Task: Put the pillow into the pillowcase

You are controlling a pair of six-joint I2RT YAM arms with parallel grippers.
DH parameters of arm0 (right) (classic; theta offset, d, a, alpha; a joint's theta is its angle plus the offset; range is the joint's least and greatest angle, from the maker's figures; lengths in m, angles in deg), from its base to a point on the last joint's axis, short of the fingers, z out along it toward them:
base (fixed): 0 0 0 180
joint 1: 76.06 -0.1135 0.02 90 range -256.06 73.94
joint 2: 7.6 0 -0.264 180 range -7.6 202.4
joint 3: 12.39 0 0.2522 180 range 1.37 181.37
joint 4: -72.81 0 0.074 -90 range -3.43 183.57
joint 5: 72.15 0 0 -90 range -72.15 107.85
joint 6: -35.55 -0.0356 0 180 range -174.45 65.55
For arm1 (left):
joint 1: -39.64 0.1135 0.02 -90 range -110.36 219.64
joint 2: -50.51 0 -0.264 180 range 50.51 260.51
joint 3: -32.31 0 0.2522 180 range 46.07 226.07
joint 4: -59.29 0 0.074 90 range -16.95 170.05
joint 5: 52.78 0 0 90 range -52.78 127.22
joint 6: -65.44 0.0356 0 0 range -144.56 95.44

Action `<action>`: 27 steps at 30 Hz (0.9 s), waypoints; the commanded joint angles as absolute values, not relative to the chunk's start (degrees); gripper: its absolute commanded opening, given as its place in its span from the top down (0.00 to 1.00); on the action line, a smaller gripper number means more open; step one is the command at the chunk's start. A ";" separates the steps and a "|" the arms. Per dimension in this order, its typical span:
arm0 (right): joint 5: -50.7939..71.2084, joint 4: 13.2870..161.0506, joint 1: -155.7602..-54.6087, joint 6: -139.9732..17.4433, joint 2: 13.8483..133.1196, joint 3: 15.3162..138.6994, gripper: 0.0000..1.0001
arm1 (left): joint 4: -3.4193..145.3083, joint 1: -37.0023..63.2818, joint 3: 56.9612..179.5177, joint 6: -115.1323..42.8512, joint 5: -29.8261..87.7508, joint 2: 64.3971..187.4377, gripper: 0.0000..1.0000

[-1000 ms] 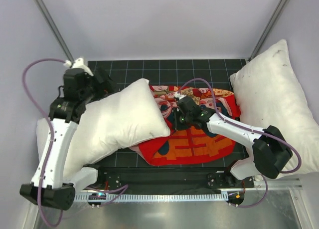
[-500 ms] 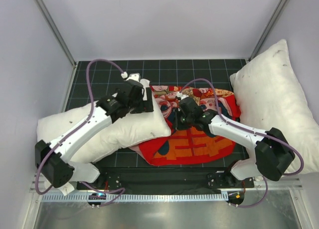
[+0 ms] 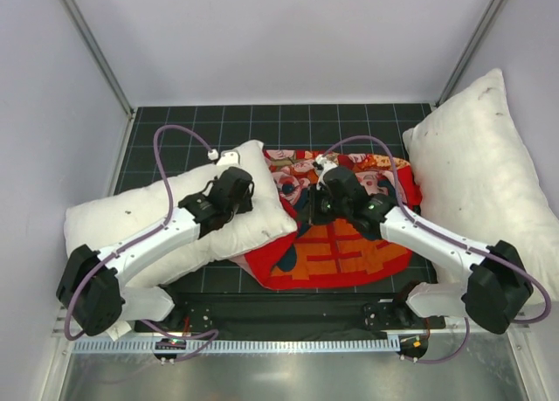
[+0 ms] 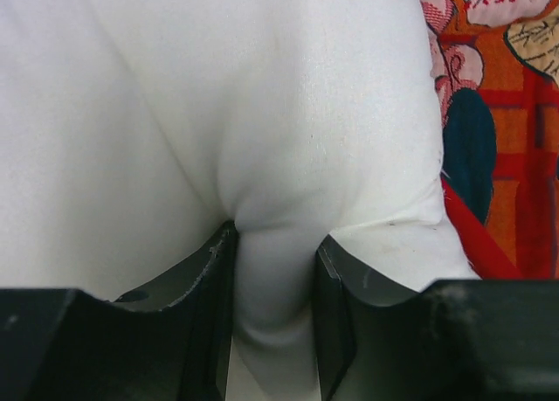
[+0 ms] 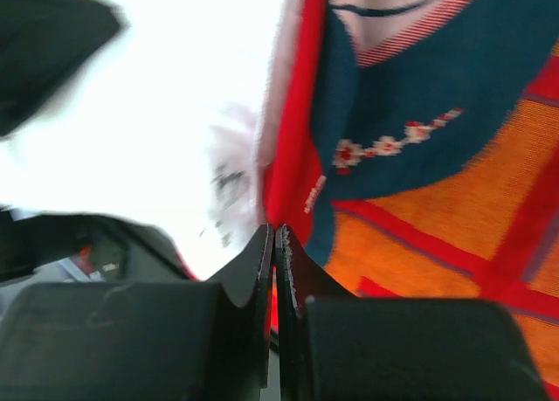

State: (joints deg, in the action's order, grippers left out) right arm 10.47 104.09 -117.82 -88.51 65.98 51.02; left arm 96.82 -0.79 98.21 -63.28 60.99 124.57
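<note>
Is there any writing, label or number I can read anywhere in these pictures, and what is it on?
No clear word or number can be read.
Red blocky sign on the orange panel of the pillowcase: perhaps a Chinese character, creased, not readable.
Tiny white marks on its red edge: too blurred to read.

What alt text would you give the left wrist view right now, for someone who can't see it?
The left hand pinches a fold of the white pillow, which fills most of the frame. The red patterned pillowcase shows along the right edge.
</note>
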 commanded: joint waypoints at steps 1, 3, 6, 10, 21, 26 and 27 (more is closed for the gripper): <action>0.98 98.89 -118.24 -91.88 60.70 54.02 0.95 | 102.84 -0.18 93.27 -63.59 71.57 126.62 0.67; -0.16 97.04 -119.12 -92.85 59.29 54.19 0.95 | 103.81 -0.18 93.62 -63.32 74.74 127.15 0.68; -1.05 98.61 -120.09 -93.21 57.53 56.21 0.96 | 106.18 -0.18 95.64 -62.88 78.53 129.17 0.71; -1.05 99.23 -120.09 -93.65 56.21 57.71 0.96 | 107.50 -0.35 96.26 -63.23 80.38 130.14 0.79; 4.13 103.80 -118.25 -90.05 68.42 68.08 0.96 | 108.98 -13.71 95.03 -59.19 55.12 118.55 0.98; 10.01 107.91 -117.45 -87.41 70.54 68.44 0.89 | 114.25 -17.58 93.53 -63.13 47.78 118.45 0.98; 11.42 108.63 -117.45 -87.15 70.62 68.26 0.87 | 114.79 -17.58 93.53 -63.84 47.86 118.45 0.98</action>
